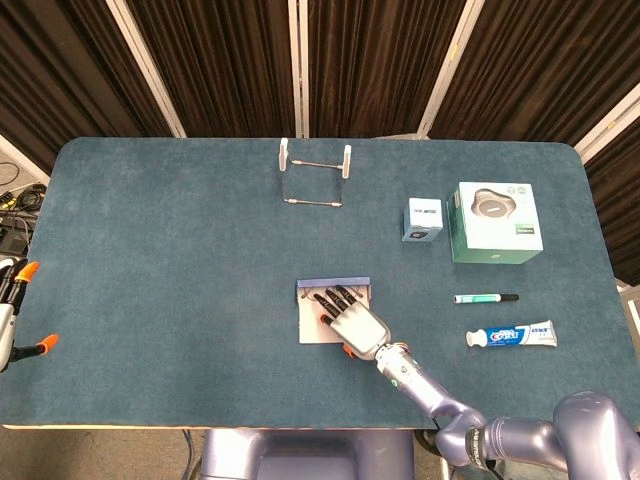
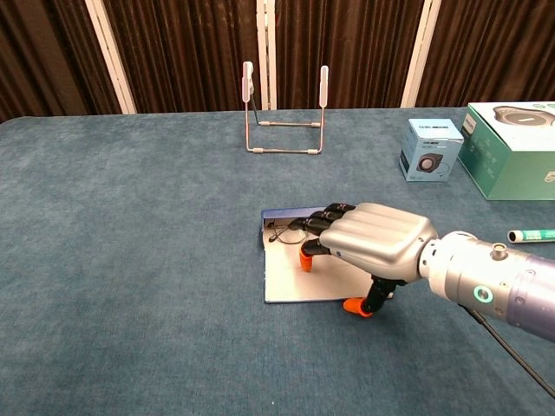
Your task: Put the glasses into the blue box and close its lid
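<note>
Fingers (image 2: 323, 224): those of your right hand (image 2: 373, 236) lie extended, slightly curled, tips over the far part of the blue box (image 2: 299, 279); whether they grip anything cannot be told. Glasses (image 2: 286, 229): a thin dark frame shows in the box's far strip, just beyond the fingertips, apparently already inside. Blue box: flat, pale panel uppermost, mid-desk toward the near edge; whether that panel is the lid is not certain. Advice: if the lid is yet to close, press evenly and check the frame sits fully inside first. Left hand (image 1: 12, 300): at the desk's left edge, open and empty. Desk (image 1: 160, 260): wire stand (image 1: 315, 180) toward the far edge; toothpaste (image 1: 510, 335) toward the right edge.
</note>
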